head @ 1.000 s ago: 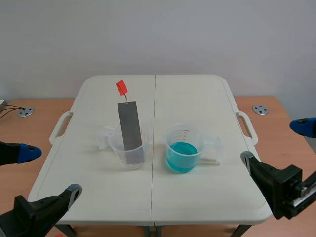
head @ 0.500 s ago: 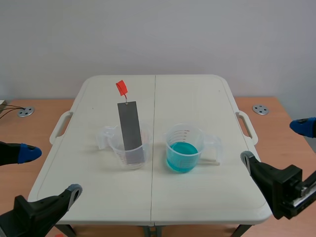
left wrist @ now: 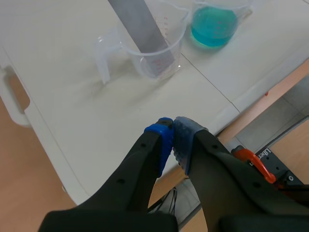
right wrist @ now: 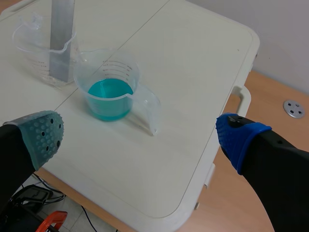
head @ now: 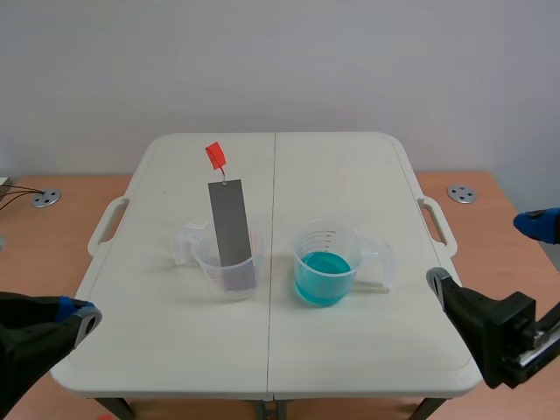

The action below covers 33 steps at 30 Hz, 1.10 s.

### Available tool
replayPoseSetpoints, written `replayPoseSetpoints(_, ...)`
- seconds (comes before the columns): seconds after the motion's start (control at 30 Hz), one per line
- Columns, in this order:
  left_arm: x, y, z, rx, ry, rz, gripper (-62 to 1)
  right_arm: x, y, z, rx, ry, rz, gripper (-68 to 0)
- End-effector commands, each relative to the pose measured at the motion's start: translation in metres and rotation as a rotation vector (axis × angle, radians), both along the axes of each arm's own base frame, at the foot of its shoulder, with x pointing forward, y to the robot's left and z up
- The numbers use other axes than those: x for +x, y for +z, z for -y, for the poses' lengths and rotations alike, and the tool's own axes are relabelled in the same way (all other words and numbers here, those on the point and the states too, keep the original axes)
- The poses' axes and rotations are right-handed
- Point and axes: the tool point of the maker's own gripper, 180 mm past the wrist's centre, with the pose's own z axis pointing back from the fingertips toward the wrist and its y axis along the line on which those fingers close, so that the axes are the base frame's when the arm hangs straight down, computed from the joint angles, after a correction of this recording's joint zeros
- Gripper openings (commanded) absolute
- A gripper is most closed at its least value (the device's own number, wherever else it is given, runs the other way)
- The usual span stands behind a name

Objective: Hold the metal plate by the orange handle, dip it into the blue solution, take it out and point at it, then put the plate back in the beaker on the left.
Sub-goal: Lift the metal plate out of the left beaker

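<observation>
The plate (head: 232,223) is being propped leaning in the left beaker (head: 229,273), red graduations (left wrist: 161,57) unreadable, handle (head: 215,156) up, beside the solution beaker (head: 324,262) on the table (head: 350,175), while the left gripper (left wrist: 173,140) is being held pinched together and the right gripper (right wrist: 140,134) spread wide.

Lab: graduated beakers (head: 204,255), blue solution (head: 322,278), folding table (head: 350,175).

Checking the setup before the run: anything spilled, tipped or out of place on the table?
Nothing stands out. The metal plate leans in the left beaker, orange handle up; the blue solution sits inside the right beaker. Both stand upright, no spill on the table.
</observation>
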Motion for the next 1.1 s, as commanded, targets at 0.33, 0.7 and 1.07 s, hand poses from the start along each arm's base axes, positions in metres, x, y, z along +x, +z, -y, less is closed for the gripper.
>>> replayPoseSetpoints(0.33, -0.094, -0.035, -0.022, 0.051, 0.055, -0.294, -58.5, 0.021, 0.017, -0.019, 0.086, 0.031, 0.067, -1.2)
replayPoseSetpoints(0.7, -0.172, -0.071, -0.045, 0.106, 0.083, -0.542, -58.5, 0.052, 0.021, -0.032, 0.146, 0.054, 0.115, -1.2)
replayPoseSetpoints(1.07, -0.235, -0.106, -0.055, 0.112, 0.098, -0.697, -58.5, 0.092, 0.028, -0.056, 0.244, 0.088, 0.128, -1.2)
